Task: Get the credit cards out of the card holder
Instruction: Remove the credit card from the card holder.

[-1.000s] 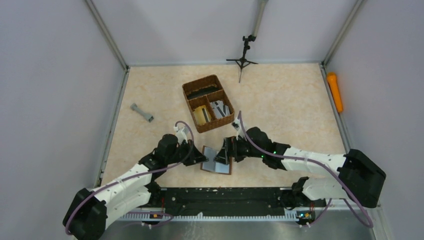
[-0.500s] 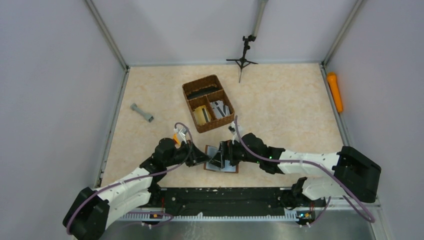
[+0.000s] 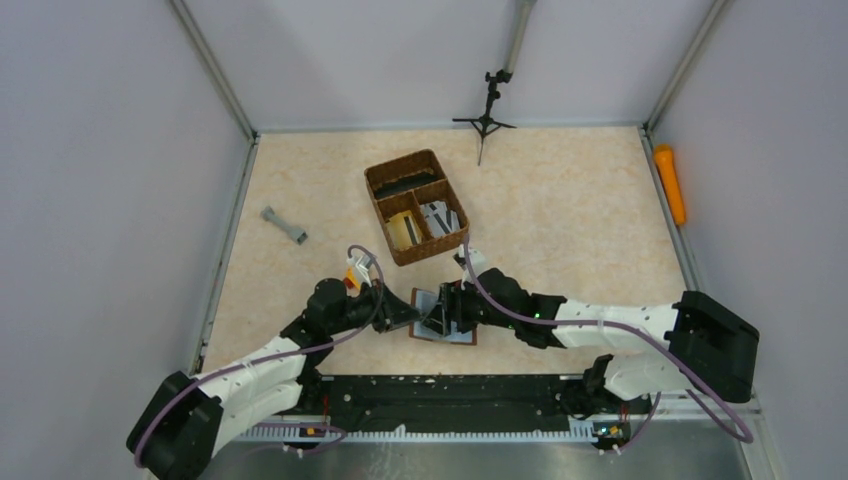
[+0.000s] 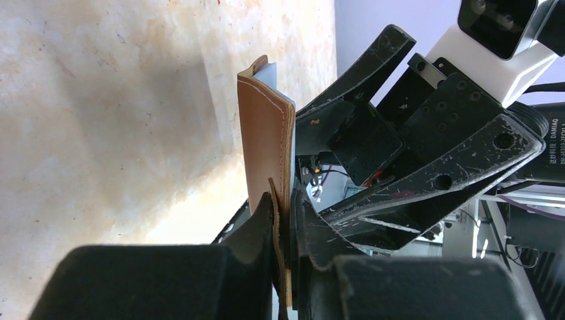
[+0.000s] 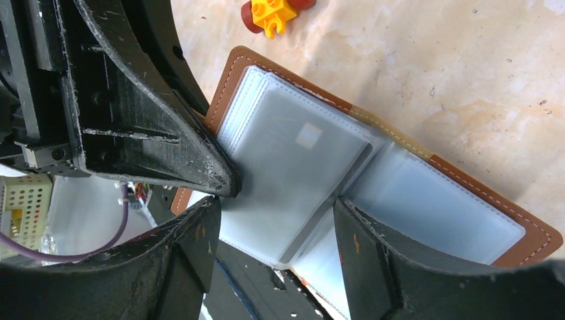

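Table (image 3: 560,200): task action is at the near edge, between the two arm bases, so both arms reach it. Woven basket (image 3: 372,180) sits just beyond, apart from the work and not involved. Card holder (image 3: 440,318) is open, held up off the table right between the two hands, both brown covers spread in the air. My read: the left arm holds it up to fan the clear sleeves and anchor the wallet, so a pull from the other side won't drag the whole thing. Left hand (image 4: 286,220) is clamped on one leather cover near its lower edge, jaws nearly together with the leather pinched between them. Right hand (image 5: 276,213) comes in from the opposite side, jaws about halfway apart and straddling the stack of sleeves on one side. One fingertip (image 5: 206,223) is at the outer edge of the stack, the other by the fold. Can't confirm either pad is pressing, so I call it open around the stack with nothing held. Credit cards (image 5: 300,153) are all in their sleeves: the grey top card shows through the plastic with a small pale patch, none extracted. Risk as I judge it: those jaws take sleeve plus card instead of card alone. Small yellow and red toy block (image 5: 276,13) lies on the table beyond the holder, clear of it.
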